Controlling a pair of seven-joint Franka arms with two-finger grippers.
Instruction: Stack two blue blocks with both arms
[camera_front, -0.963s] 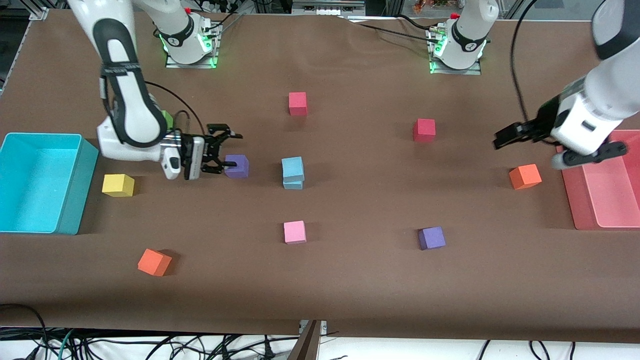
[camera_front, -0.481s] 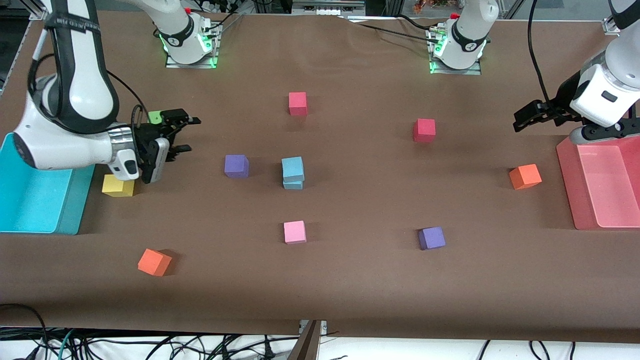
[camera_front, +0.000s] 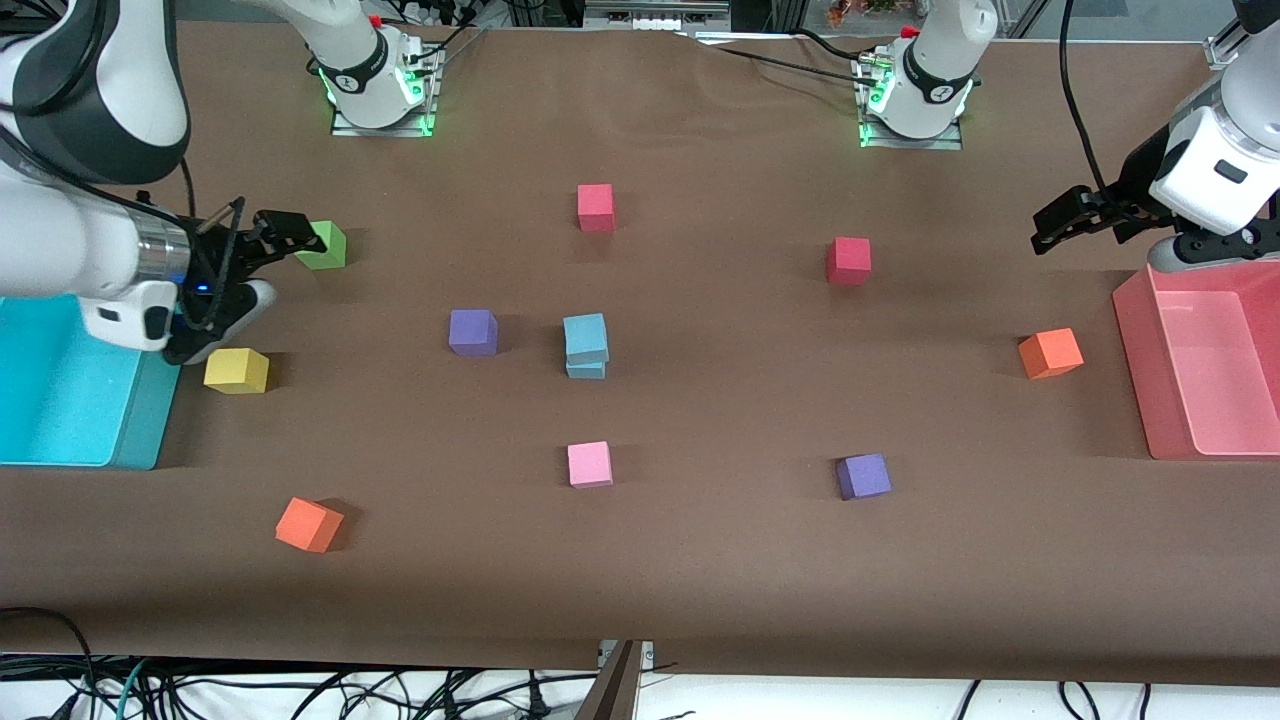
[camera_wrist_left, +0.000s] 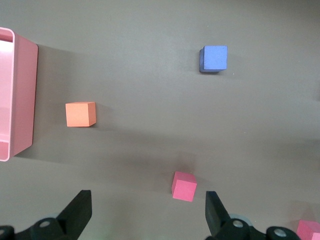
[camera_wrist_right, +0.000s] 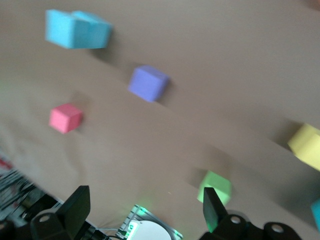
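The two blue blocks (camera_front: 586, 345) stand stacked near the table's middle, the upper one turned slightly on the lower. They also show in the right wrist view (camera_wrist_right: 77, 30). My right gripper (camera_front: 272, 262) is open and empty, in the air by the green cube (camera_front: 324, 245) at the right arm's end; its fingers spread wide in the right wrist view (camera_wrist_right: 144, 207). My left gripper (camera_front: 1058, 222) is open and empty, over the table beside the pink bin (camera_front: 1140, 340); the left wrist view (camera_wrist_left: 147, 215) shows nothing between its fingers.
A purple cube (camera_front: 473, 332) sits beside the stack. A yellow cube (camera_front: 237, 370) lies by the cyan bin (camera_front: 150, 420). Two red cubes (camera_front: 596, 207) (camera_front: 849, 260), a pink cube (camera_front: 589, 464), two orange cubes (camera_front: 1050, 353) (camera_front: 309, 524) and another purple cube (camera_front: 863, 476) are scattered around.
My right gripper has drawn back from the purple cube toward the cyan bin. My left gripper has pulled back and up near the pink bin. The stack has not moved.
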